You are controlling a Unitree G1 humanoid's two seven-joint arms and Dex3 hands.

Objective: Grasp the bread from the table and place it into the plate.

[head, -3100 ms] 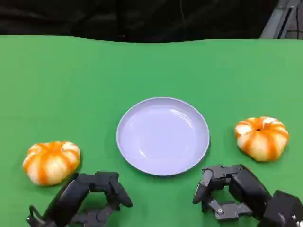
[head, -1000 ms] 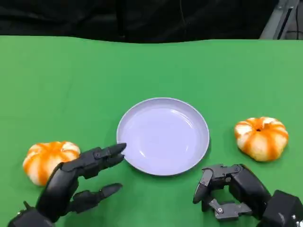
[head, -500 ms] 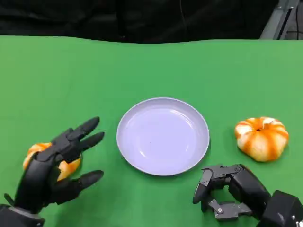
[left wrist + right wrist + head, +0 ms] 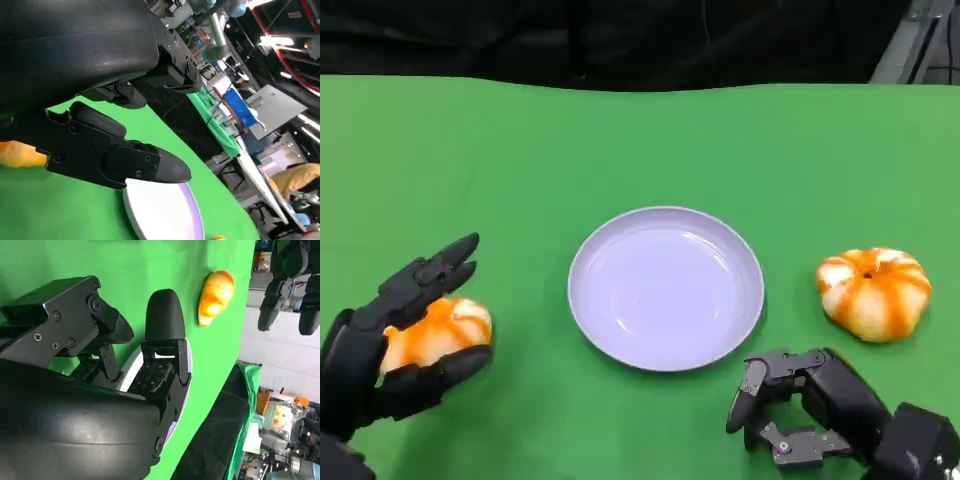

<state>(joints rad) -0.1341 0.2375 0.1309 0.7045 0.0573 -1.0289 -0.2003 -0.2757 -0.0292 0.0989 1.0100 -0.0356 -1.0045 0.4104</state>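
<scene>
Two orange-and-white striped breads lie on the green table. The left bread (image 4: 440, 333) sits between the spread fingers and thumb of my left hand (image 4: 390, 335), which arches over it without closing; a sliver of this bread (image 4: 20, 155) shows under the black fingers (image 4: 115, 160) in the left wrist view. The right bread (image 4: 873, 292) lies apart, right of the lavender plate (image 4: 665, 288), which holds nothing. My right hand (image 4: 810, 410) rests near the table's front edge with its fingers curled in on nothing. The plate's rim (image 4: 192, 220) also appears beyond my left fingertips.
The green table (image 4: 640, 140) stretches back to a dark backdrop. In the right wrist view one bread (image 4: 215, 295) lies on the green cloth past my curled fingers (image 4: 162, 320). Benches and equipment stand beyond the table's far side.
My left hand has lifted, spread its fingers and swung left from beside the plate until it straddles the left bread. The right hand, plate and right bread have stayed put.
</scene>
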